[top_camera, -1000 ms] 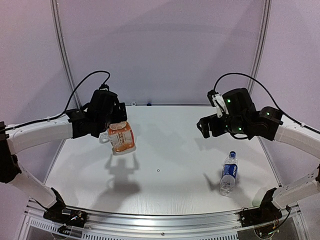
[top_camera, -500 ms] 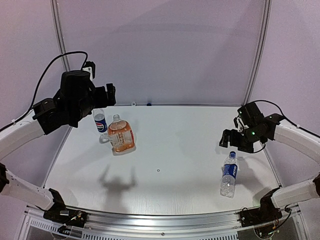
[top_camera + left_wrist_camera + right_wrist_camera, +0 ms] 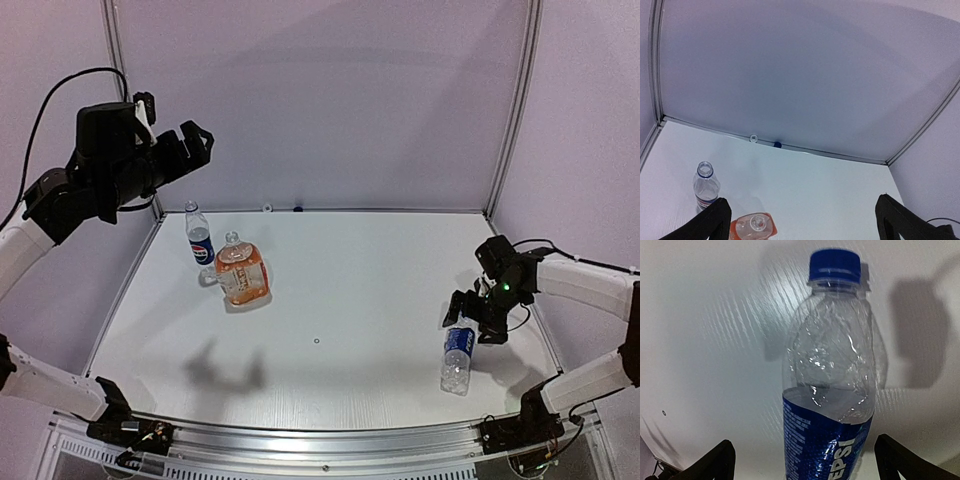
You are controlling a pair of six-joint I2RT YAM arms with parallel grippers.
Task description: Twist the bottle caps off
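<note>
- Right gripper (image 3: 470,322), jaws wide and empty, hovers at the capped bottle (image 3: 456,355); left gripper (image 3: 193,143), equally wide, hangs well apart.
- The bottle's long axis points away from the right fingers.
- Blue cap (image 3: 834,265) tops its far end.

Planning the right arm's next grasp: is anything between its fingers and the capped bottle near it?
Nothing visible does. The open right fingers stand either side of the bottle, and its blue cap sits bare beyond them.

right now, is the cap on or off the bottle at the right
On: the blue cap sits on the neck of the slim bottle.
</note>
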